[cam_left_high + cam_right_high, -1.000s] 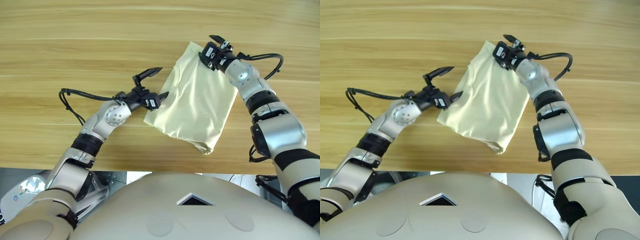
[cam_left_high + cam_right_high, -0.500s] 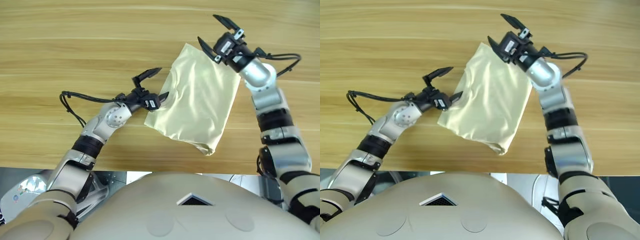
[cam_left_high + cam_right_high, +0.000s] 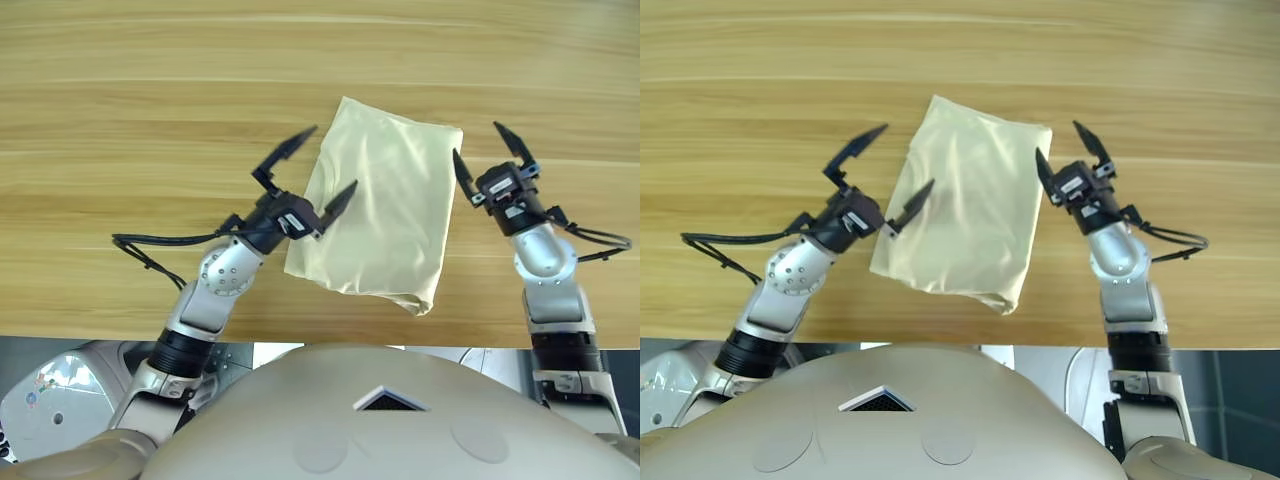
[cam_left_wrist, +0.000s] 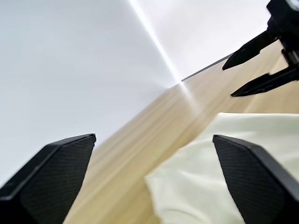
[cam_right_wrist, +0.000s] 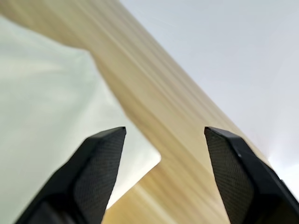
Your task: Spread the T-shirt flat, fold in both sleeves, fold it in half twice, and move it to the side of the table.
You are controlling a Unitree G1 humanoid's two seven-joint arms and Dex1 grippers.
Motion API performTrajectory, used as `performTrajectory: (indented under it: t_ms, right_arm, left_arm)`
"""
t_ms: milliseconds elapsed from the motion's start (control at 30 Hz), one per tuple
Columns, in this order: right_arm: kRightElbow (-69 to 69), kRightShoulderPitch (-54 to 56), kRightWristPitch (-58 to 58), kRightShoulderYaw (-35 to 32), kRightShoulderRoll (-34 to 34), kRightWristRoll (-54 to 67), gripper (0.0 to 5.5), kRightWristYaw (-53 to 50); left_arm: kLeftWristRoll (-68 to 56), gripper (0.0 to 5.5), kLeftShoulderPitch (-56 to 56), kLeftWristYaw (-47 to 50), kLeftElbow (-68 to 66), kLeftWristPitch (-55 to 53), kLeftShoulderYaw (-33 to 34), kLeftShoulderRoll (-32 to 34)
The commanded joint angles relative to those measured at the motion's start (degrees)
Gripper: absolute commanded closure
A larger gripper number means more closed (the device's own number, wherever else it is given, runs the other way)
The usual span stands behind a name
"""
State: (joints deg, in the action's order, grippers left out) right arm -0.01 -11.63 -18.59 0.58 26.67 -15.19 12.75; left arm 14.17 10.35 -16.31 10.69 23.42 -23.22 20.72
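A pale yellow T-shirt (image 3: 380, 205) lies folded into a compact rectangle on the wooden table (image 3: 150, 110), near the front edge and slightly right of centre. My left gripper (image 3: 305, 165) hovers open at the shirt's left edge, one finger over the cloth, nothing held. My right gripper (image 3: 485, 150) stands open just off the shirt's right edge, fingers pointing up and empty. In the left wrist view the shirt (image 4: 243, 163) lies between the two black fingertips (image 4: 51, 172), with the right gripper (image 4: 261, 60) beyond. The right wrist view shows a shirt corner (image 5: 46, 116) past its fingertips (image 5: 100, 172).
The table's front edge (image 3: 300, 340) runs just below the shirt. Bare wood extends far to the left and toward the back. A black cable (image 3: 160, 245) loops from the left forearm over the table.
My right gripper let go of the shirt's far corner, rose and drew back to the shirt's right side. My left gripper lifted off the left edge. The shirt shifted slightly and lies flatter.
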Motion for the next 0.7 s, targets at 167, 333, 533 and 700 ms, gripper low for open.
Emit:
performTrajectory:
  t_ms: [167, 333, 533, 700]
  right_arm:
    - [-3.0, -0.9, 1.5, 0.3, -0.4, -2.9, 2.39, -1.4]
    - [-7.5, -5.5, 0.5, 2.5, 1.2, -2.8, 2.39, 2.1]
    - [-10.9, -12.0, 0.1, 5.6, 3.1, -3.6, 2.39, 6.1]
    - [-10.3, -11.2, 1.2, 6.7, 2.2, -6.4, 2.39, 5.4]
  left_arm:
    - [9.1, 0.86, -0.6, -6.0, -9.1, -0.9, -5.3, 6.0]
    - [12.5, 0.86, -2.6, -1.8, -15.3, -0.5, -0.5, 10.0]
    - [11.4, 0.86, -3.4, 0.6, -18.1, -0.2, 2.1, 9.3]
    - [9.1, 0.86, -0.6, 1.9, -17.5, -2.2, 5.0, 8.9]
